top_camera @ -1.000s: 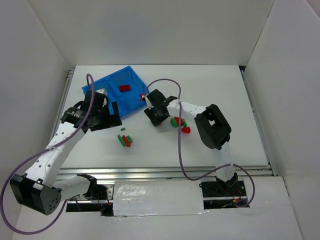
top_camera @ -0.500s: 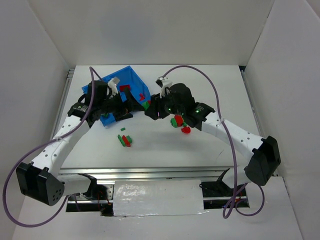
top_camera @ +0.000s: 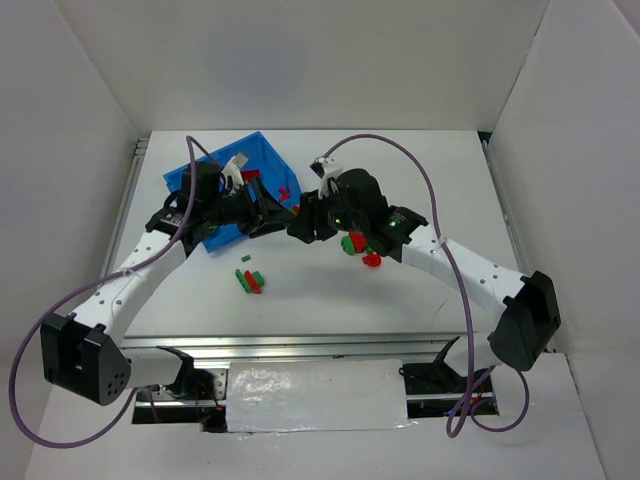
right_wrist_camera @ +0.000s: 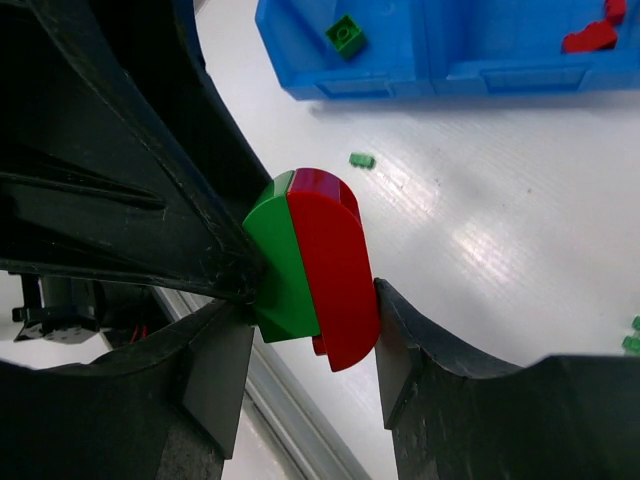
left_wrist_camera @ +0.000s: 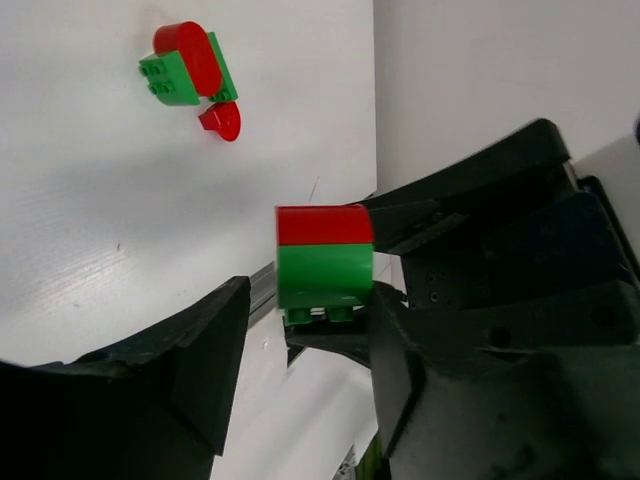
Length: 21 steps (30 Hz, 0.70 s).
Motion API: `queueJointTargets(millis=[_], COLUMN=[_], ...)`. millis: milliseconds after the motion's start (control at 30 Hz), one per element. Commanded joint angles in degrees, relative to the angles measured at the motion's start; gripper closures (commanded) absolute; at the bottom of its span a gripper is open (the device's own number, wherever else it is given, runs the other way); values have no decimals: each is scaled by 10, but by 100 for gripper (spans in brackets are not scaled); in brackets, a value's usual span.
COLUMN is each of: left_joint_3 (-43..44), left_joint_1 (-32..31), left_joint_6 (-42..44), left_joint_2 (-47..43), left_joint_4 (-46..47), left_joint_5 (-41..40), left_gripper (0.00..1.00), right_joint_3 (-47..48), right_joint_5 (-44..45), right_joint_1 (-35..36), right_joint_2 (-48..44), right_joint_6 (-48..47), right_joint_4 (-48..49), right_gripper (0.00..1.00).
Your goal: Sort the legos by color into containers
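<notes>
A joined red-green lego pair (left_wrist_camera: 323, 260) hangs above the table between both grippers. My right gripper (right_wrist_camera: 312, 340) is shut on it, one finger on the red face (right_wrist_camera: 335, 260) and one on the green. My left gripper (left_wrist_camera: 310, 320) is closing on the green half from the opposite side. Seen from above, the left gripper (top_camera: 270, 218) and right gripper (top_camera: 300, 226) meet tip to tip just in front of the blue bin (top_camera: 212, 172), and they hide the pair. The bin (right_wrist_camera: 400, 75) holds a green brick (right_wrist_camera: 345, 37) in one compartment and red bricks (right_wrist_camera: 590, 38) in the other.
Loose red and green legos (top_camera: 250, 280) lie on the table in front of the bin. Another cluster (top_camera: 358, 246) lies under the right arm. A tiny green piece (right_wrist_camera: 361, 160) rests near the bin's front wall. White walls enclose the table on three sides.
My left arm swung right from the bin toward the right gripper, and its jaws began closing from wide open around the green half. The right gripper kept its grip and barely moved over the last half second.
</notes>
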Motion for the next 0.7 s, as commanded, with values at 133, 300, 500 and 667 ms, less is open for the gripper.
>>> queueJointTargets(millis=[133, 300, 500, 667], left_joint_3=[5, 28, 18, -53], left_joint_1=[-7, -8, -7, -8], left_joint_6=[8, 46, 126, 123], left_joint_2=[13, 27, -11, -43], left_joint_4=[30, 15, 74, 226], left_joint_5=[21, 11, 42, 191], left_gripper=[61, 100, 100, 100], right_joint_3=[35, 39, -69, -124], right_joint_5=[-12, -39, -359, -538], right_joint_1=[9, 10, -138, -199], right_joint_2=[5, 2, -46, -63], right_joint_6=[13, 23, 128, 244], right_joint_4=[7, 13, 156, 342], right_gripper=[80, 20, 0, 0])
